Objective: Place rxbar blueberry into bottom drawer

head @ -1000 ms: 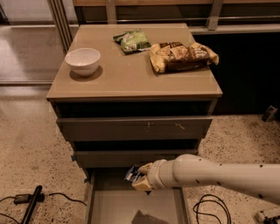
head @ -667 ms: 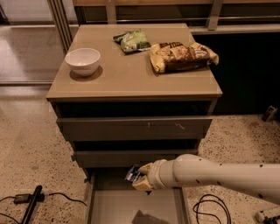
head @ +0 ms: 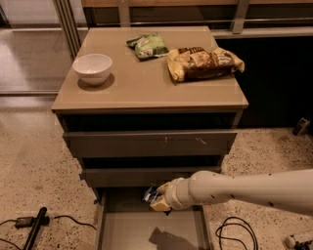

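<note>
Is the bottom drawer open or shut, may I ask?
Open: bottom drawer pulled out, grey floor exposed; the tool holds the rxbar blueberry above it.

1. Floor: speckled beige terrazzo (head: 29, 161) covers most of the visible area around the furniture.
2. Furniture: one grey-brown cabinet (head: 146, 88) with a smooth tan top stands centrally (the gripper (head: 157, 197) is located low at the cabinet's front, near floor level).
3. Rear wall: a dark panel (head: 274, 73) runs behind and to the right of the cabinet, crossed by pale wooden rails (head: 195, 4).
4. Left side: slanted metal frame posts (head: 66, 24) border a glossy, lighter floor section (head: 29, 58) that reflects soft overhead light.
5. Floor clutter: a black rod (head: 36, 227) lies at lower left; a looped black cable (head: 237, 234) lies at lower right.
</note>
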{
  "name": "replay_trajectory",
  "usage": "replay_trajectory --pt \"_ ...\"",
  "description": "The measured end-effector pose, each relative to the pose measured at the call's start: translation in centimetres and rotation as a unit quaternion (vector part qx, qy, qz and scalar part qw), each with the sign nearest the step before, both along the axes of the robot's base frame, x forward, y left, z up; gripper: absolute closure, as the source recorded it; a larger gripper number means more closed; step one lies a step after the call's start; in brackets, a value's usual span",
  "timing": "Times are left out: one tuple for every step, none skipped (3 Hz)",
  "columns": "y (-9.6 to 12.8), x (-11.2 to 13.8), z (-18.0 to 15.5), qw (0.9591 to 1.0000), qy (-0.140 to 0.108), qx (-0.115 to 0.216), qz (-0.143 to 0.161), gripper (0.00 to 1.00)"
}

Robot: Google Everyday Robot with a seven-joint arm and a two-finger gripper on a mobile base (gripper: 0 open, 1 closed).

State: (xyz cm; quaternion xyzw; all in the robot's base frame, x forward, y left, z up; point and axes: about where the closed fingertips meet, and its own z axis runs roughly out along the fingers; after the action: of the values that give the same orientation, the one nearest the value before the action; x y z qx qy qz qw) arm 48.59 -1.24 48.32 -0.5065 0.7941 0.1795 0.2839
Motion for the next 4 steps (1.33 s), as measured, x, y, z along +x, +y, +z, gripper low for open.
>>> replay_trajectory --pt "-1.1 0.7 -4.5 0.9998 0.016 0.014 0.003 1.0" --pt "-3.1 0.4 -9.6 0.9982 0.045 0.038 0.012 1.0" --pt "-3.7 -0.2 -13.1 0.9956 0.07 0.057 0.025 1.0" --pt "-3.5 -0.7 -18.0 0.9905 0.116 0.063 0.037 1.0"
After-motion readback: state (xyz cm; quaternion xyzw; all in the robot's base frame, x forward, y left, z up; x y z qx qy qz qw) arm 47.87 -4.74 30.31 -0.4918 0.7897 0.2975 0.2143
